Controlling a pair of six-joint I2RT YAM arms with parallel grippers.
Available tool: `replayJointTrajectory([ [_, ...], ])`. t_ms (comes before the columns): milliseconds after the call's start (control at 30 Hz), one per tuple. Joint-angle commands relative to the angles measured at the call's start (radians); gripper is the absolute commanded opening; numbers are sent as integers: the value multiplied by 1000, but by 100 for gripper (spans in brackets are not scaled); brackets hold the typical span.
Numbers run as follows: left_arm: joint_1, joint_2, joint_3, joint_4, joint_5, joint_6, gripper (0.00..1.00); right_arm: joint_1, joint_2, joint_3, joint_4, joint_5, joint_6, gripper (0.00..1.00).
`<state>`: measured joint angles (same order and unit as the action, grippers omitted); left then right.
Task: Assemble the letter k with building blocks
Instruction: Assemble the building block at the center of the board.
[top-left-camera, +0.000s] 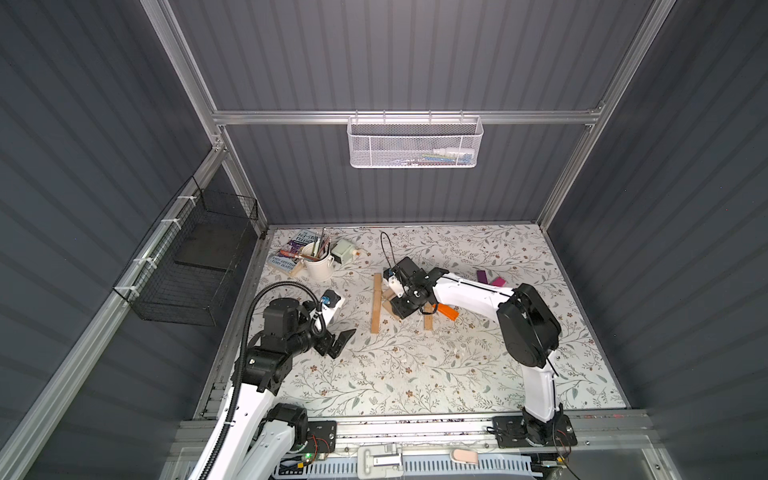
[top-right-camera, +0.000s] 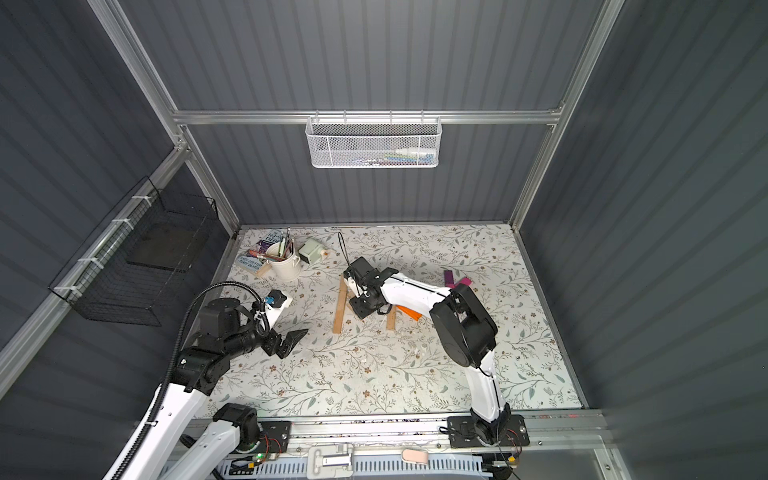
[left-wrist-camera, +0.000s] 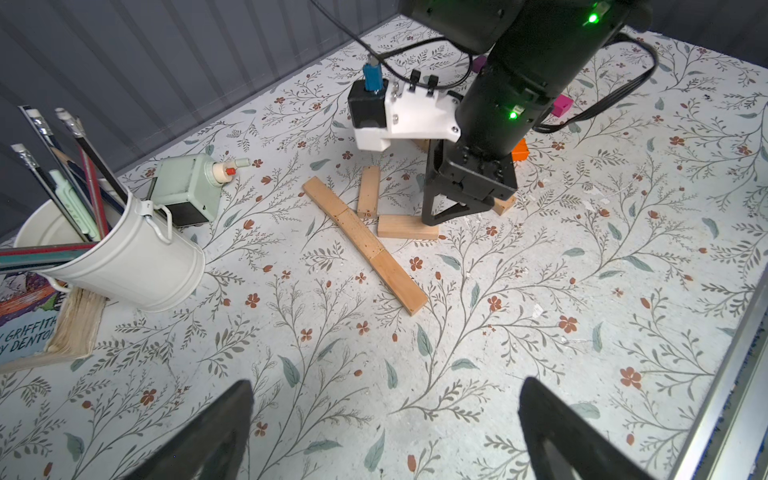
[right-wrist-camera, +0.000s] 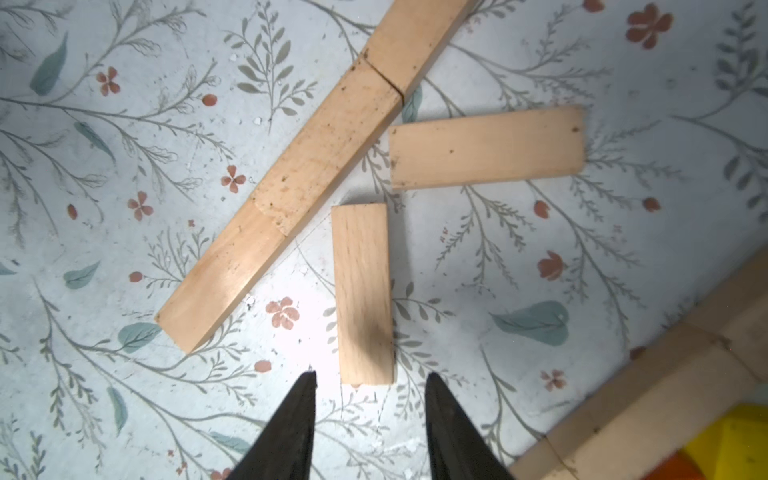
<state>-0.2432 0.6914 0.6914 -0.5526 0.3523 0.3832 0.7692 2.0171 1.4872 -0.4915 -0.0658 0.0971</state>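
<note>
Beside the long tan row (top-left-camera: 376, 303) of planks laid end to end, in both top views, the right gripper (top-left-camera: 394, 308) hangs low and hides the shorter pieces there. On the row's other side, well apart from it, the left gripper (top-left-camera: 338, 343) hovers with its jaws spread wide, holding nothing. An orange block (top-left-camera: 449, 311) pokes out from under the right arm, farther from the row than that gripper.

From the left wrist, the long tan row (left-wrist-camera: 365, 245) lies flat, and two short pieces lie off its middle. The short plank (left-wrist-camera: 407, 226) reaches from the row to the right gripper's fingertip (left-wrist-camera: 432, 218).

From the right wrist, the two black fingers (right-wrist-camera: 291, 424) stand apart, pinching nothing. The short plank (right-wrist-camera: 361, 291) lies flat with one end just between the tips, table showing on either side. Its other end stops just beside the row. The second plank (right-wrist-camera: 486, 147) lies near it, one corner touching the row's edge.
</note>
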Motion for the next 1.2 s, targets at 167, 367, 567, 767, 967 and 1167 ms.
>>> replayJointTrajectory([
  [167,0,-8,-11,8,7,23,100,14,53,6,81,22,15,44],
  [367,-2,-21,-23,10,9,43,100,15,86,24,86,21,-2,42],
  [567,-1,-3,-17,-1,42,57,100,15,109,39,79,12,-5,40],
  [767,-1,-7,-20,1,29,54,100,15,108,44,78,15,-13,37],
  [967,0,-5,-18,2,17,51,100,15,111,50,72,10,-22,34],
  [1167,-1,-1,-19,3,18,48,100,15,118,57,70,9,-24,33],
])
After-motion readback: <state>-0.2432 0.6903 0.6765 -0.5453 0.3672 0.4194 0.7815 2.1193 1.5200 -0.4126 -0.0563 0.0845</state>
